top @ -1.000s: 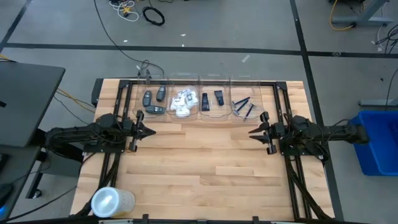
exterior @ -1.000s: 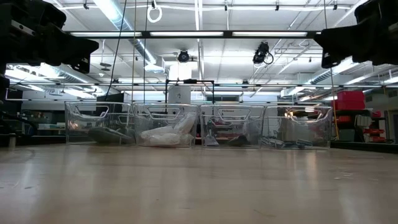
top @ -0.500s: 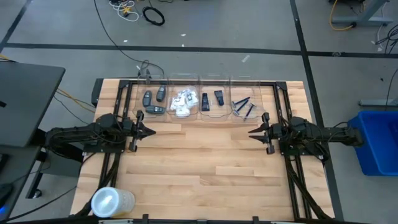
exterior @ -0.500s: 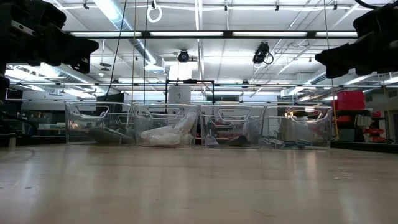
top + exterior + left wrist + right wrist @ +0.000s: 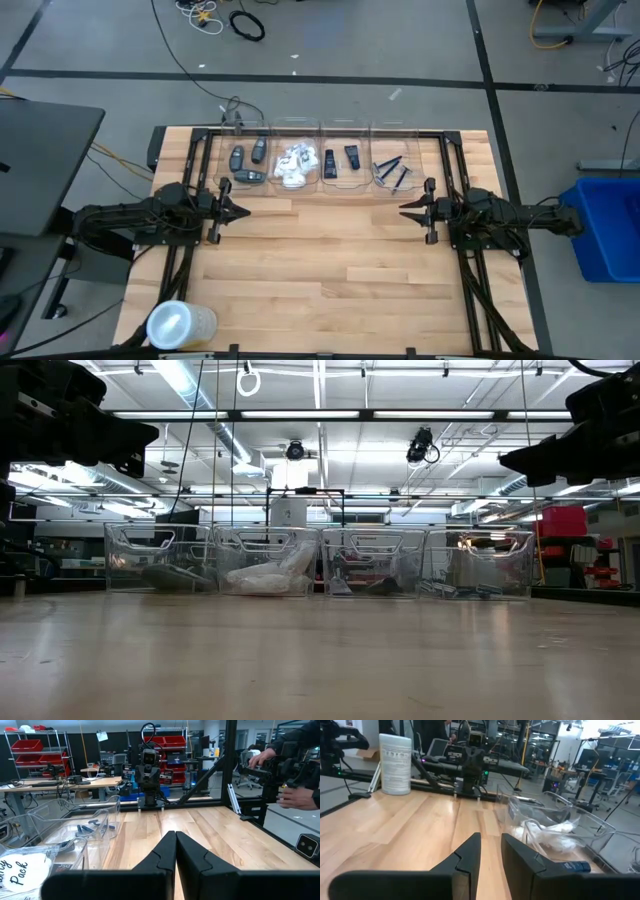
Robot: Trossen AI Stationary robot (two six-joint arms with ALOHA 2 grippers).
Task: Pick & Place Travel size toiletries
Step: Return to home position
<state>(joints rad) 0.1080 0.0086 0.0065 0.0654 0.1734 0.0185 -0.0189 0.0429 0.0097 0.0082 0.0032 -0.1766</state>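
Four clear bins stand in a row along the table's far edge. From left to right they hold dark grey oval cases [image 5: 245, 162], white crinkly packets [image 5: 292, 164], small black tubes [image 5: 340, 160] and thin blue razors [image 5: 392, 171]. The low view shows the packets [image 5: 262, 575] lying on their bin's floor. My left gripper [image 5: 246, 211] [image 5: 175, 840] hovers shut above the table, near of the cases' bin, pointing right. My right gripper [image 5: 402, 210] [image 5: 491, 842] hovers near of the razors' bin, pointing left, its fingers a narrow gap apart. Both are raised off the wood.
A translucent round container [image 5: 180, 325] [image 5: 395, 764] stands at the table's near left corner. Bare wood [image 5: 320, 260] lies between the two grippers and toward the near edge. A person [image 5: 295, 765] is beyond the table's near edge. A blue bin [image 5: 610, 225] sits on the floor.
My right gripper has come down a little and edged toward the table's left; its arm hangs lower in the low view. The left arm and the toiletries have stayed where they were.
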